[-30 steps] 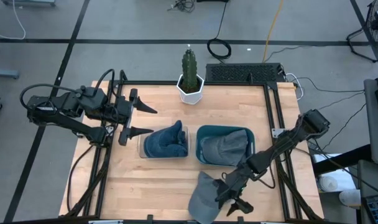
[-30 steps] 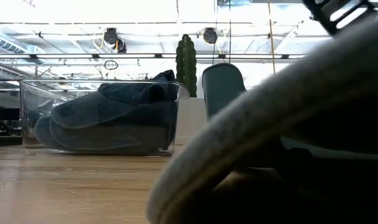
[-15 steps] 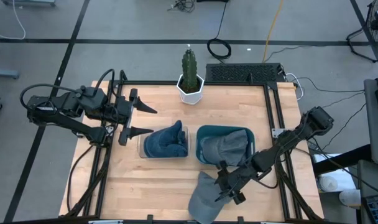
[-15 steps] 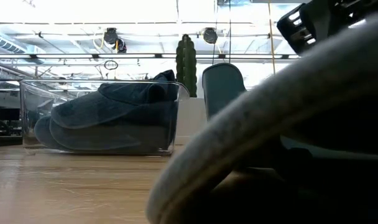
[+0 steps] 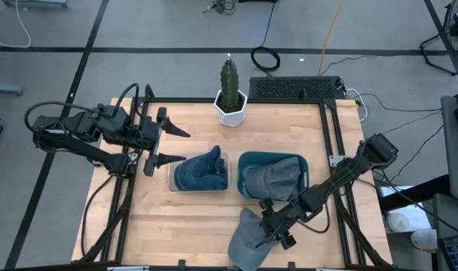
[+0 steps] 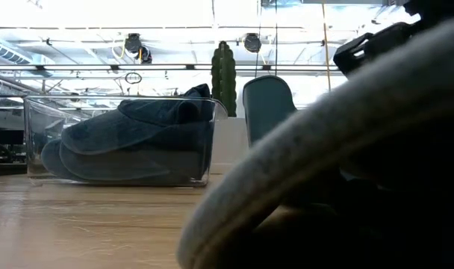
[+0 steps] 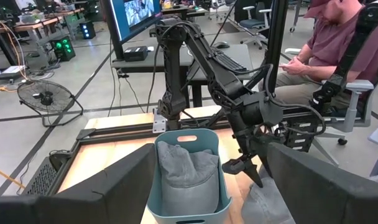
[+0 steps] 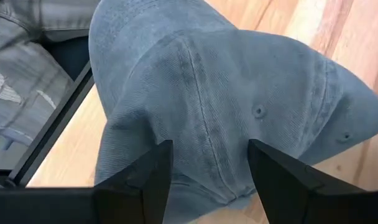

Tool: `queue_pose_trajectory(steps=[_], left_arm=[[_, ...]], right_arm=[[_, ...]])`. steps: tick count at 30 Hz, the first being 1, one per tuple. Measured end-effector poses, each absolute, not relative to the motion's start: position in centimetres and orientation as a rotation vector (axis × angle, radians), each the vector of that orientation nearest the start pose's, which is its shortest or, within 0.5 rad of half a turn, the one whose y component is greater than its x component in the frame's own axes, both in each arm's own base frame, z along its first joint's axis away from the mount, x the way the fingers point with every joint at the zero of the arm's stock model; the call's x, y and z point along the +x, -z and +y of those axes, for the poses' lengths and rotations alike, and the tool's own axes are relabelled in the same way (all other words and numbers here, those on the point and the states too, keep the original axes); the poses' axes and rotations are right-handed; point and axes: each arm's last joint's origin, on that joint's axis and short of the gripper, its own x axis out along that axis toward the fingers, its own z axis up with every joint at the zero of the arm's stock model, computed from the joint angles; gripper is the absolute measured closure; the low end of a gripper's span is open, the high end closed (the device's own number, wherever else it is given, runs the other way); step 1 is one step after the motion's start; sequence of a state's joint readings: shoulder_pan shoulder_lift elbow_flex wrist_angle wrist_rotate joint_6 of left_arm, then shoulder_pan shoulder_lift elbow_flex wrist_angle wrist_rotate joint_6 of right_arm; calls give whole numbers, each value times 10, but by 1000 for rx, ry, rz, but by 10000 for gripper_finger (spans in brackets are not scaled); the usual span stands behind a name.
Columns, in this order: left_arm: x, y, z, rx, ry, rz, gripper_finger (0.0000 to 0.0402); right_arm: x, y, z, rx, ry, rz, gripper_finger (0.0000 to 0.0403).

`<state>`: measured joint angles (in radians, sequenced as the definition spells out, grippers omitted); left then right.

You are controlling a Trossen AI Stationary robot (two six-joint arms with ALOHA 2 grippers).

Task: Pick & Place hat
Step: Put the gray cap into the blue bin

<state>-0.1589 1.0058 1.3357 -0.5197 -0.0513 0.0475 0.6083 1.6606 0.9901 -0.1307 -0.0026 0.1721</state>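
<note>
Where eyeleted, faded grey-blue hat [image 8: 239, 106]

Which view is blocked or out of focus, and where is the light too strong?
Low view: the grey hat sits close to the lens, blurred, covering the right half; the bright room behind is washed out above the clear bin. High view: evenly lit and sharp. Right wrist view: the hat fills the frame, sharp.

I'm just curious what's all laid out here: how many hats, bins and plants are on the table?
Hats: 3 (dark blue hat, grey hat in the teal bin, grey hat on the table)
Bins: 2 (clear bin, teal bin)
Plants: 1 (cactus)
Total: 6
</note>
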Motion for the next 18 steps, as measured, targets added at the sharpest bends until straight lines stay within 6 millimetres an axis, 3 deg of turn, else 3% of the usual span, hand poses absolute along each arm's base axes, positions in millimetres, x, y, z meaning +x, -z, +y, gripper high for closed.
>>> queue_pose_trajectory(steps=[9,18], left_arm=[[184,-444,-28,67,112,186,82],[184,-444,-28,67,112,186,82]], right_arm=[[280,-189,194,-169,-481,800,229],[280,-189,193,-220,-506,787,339]])
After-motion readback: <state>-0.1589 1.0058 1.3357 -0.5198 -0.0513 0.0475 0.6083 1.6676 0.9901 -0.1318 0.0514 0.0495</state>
